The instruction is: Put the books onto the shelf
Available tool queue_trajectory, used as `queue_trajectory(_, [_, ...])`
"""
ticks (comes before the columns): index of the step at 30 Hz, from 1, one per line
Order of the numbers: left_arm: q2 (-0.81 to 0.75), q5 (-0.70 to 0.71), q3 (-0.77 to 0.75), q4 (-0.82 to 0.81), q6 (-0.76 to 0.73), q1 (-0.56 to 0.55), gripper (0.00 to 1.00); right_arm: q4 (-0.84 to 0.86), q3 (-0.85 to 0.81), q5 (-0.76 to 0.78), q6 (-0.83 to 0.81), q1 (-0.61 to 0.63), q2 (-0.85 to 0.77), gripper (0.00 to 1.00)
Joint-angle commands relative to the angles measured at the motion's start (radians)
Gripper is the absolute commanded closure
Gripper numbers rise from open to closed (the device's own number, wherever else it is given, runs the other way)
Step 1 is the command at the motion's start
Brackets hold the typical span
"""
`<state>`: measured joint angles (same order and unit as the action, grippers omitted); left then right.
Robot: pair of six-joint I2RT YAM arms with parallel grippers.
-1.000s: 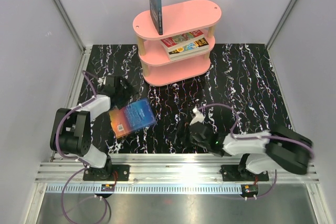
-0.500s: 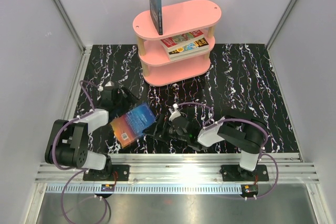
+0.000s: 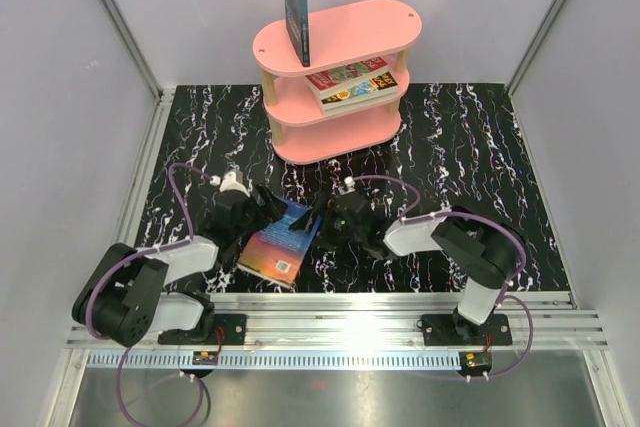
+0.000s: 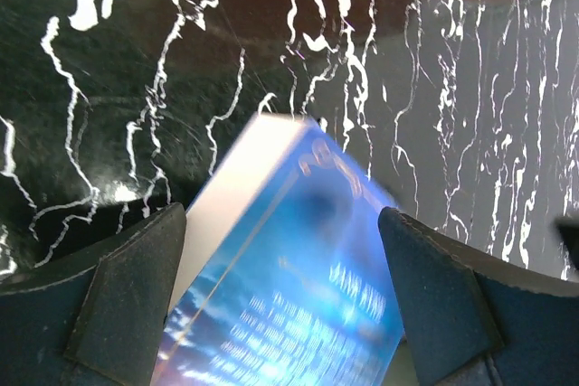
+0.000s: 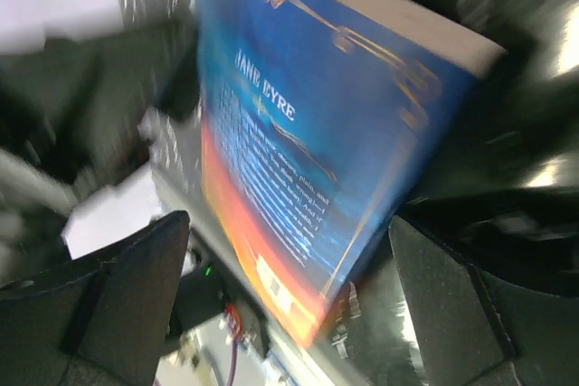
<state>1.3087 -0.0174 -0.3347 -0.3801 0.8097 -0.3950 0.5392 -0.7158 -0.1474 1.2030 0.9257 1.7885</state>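
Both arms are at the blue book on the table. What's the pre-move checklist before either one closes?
1. State of left gripper: ok. It is open, and its fingers flank a corner of the blue book.
2. State of right gripper: ok. It is open, and the same book sits between its fingers.
3. Only one arm lined up on the book: not ok. Both straddle it.
4. Book lying flat on the table: ok. The top view shows it flat.
5. Room on the shelf: ok. The top board carries only one upright book, with bare board beside it.
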Motion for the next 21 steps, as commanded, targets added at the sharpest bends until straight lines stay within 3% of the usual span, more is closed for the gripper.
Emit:
queue_trajectory(1, [-0.011, -0.315, 0.100, 0.216, 0.138, -0.151, 0.11, 0.013, 0.009, 0.193, -0.106, -0.088, -0.024, 0.00])
queue_trajectory(6, [-0.101, -0.302, 0.097, 0.262, 0.135, -0.237, 0.11, 0.042, 0.049, 0.197, -0.128, -0.117, -0.038, 0.00])
queue_trajectory(16, [-0.002, -0.435, 0.092, -0.087, 0.250, -0.309, 0.12, 0.310, 0.061, 0.043, -0.011, -0.107, 0.161, 0.00])
queue_trajectory(21, [0.043, -0.386, 0.114, -0.187, 0.292, -0.321, 0.14, 0.341, 0.107, 0.034, 0.010, -0.093, 0.158, 0.00])
